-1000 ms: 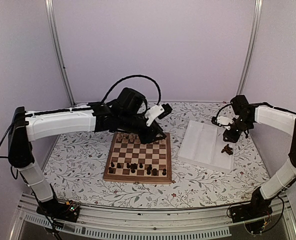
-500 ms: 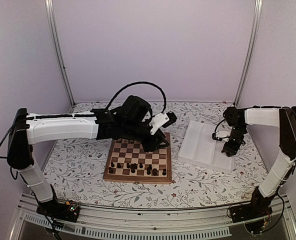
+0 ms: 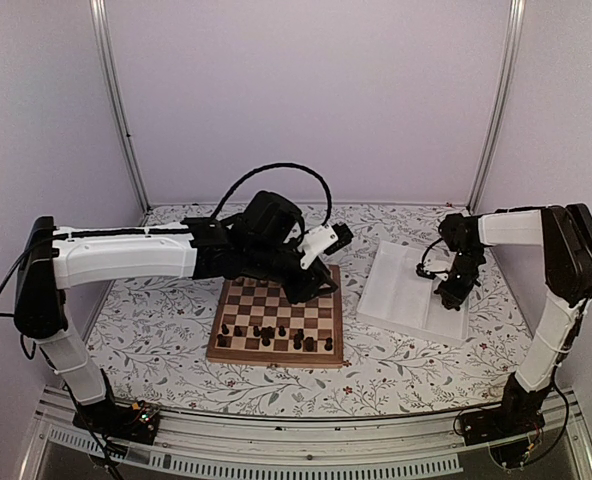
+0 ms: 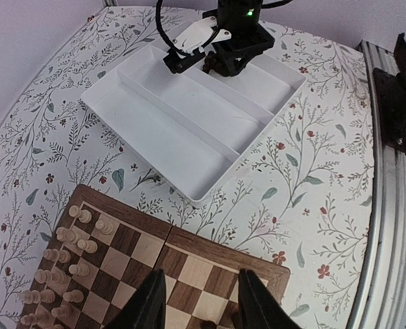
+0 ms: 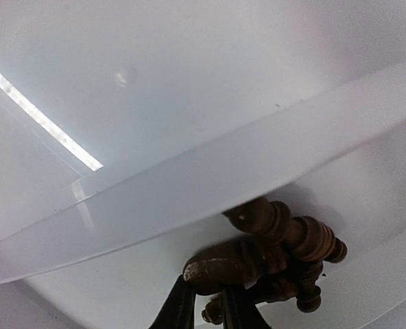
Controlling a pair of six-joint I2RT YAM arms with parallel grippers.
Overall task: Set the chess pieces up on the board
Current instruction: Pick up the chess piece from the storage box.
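Arms, two of them, reached over one floral-covered table (image 3: 156,320). The table carried one wooden board (image 3: 274,357) at its middle and one white tray (image 3: 401,285) toward its right edge.

At least eight dark chess pieces (image 3: 282,333) stood along the board's near edge. At least ten pale chessmen (image 4: 79,245) clustered along its far edge.

Two ridges split the tray into three long compartments. The two nearer the board showed only bare white floor. The one farthest from the board held at least three loose dark pieces (image 5: 292,236), lying tangled on their sides.

The left gripper (image 3: 311,290) hung over the board's far right corner with its fingers parted. The right gripper (image 3: 446,292) was down in the tray's far compartment. Its fingers were drawn almost together and appeared to pinch one of the loose dark pieces, though the close view was too cramped to be sure.

A second earlier, the right gripper had been above the tray's right edge, with the heap in plain sight beneath it. The left arm had been slightly higher over the board's far right corner, and it had since sunk a little. The near row of dark pieces had not changed.
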